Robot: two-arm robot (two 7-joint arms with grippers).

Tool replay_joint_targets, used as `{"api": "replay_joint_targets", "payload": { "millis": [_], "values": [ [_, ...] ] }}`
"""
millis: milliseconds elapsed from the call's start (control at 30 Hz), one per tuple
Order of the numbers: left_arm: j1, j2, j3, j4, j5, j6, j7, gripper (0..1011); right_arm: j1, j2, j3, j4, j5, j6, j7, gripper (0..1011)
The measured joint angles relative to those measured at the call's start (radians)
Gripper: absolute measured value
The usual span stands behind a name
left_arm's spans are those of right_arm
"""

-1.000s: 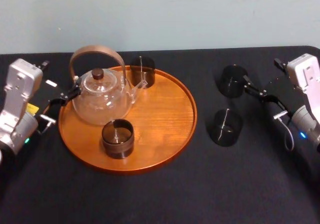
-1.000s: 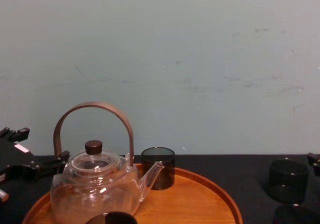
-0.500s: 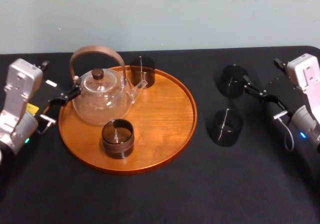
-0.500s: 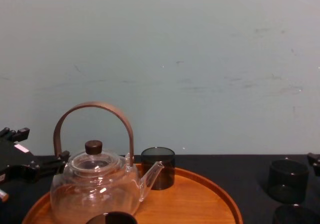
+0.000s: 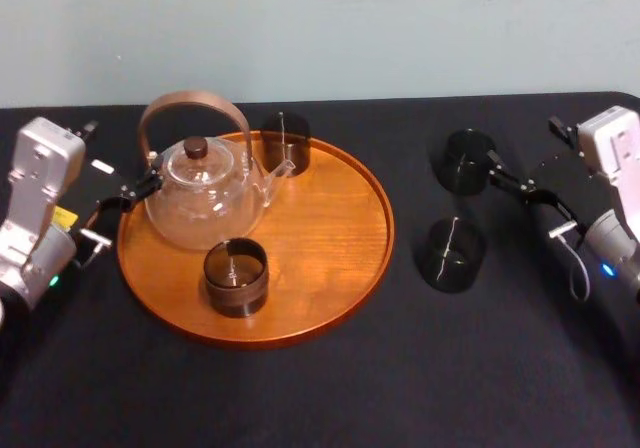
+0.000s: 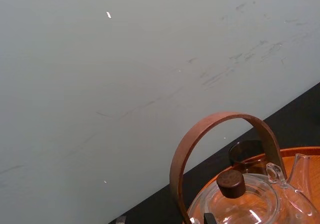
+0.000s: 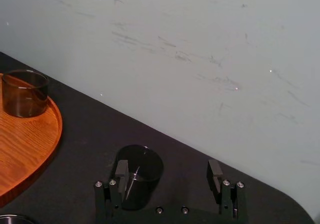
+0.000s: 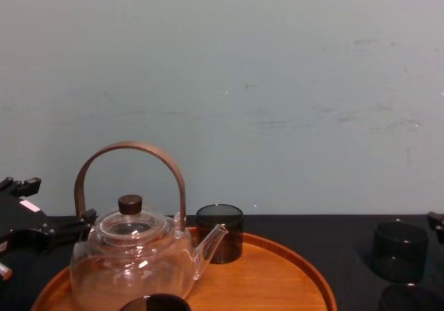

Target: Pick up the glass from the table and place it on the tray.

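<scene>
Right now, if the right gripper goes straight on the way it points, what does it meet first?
Probably the far dark glass: it stands just ahead of the open right gripper, off-centre, so one finger may clip it. The left gripper sits beside the tray.

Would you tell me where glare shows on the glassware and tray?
Head view: pale sheen on the round orange-brown wooden tray, white streaks in the dark smoked glasses. Chest view: small glints on the clear glass teapot. Right wrist view: a streak in the glass by the right gripper.
</scene>
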Motion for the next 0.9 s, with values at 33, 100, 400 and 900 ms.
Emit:
{"api": "replay_joint_targets", "payload": {
  "millis": [33,100,400,900],
  "values": [
    [0.0,0.0,0.0,0.0,0.0,0.0,0.0,1010,-0.003,0.0,0.004,-0.002,0.006,0.001,0.006,1002],
    [0.0,0.0,0.0,0.0,0.0,0.0,0.0,1009,-0.013,0.001,0.019,-0.01,0.022,0.006,0.021,1002],
    [0.0,0.0,0.0,0.0,0.0,0.0,0.0,1009,-0.08,0.032,0.062,-0.083,0.056,0.003,0.08,1002],
    [0.0,0.0,0.0,0.0,0.0,0.0,0.0,1009,-0.255,0.088,0.108,-0.285,0.042,0.016,0.091,1002]
  ]
}}
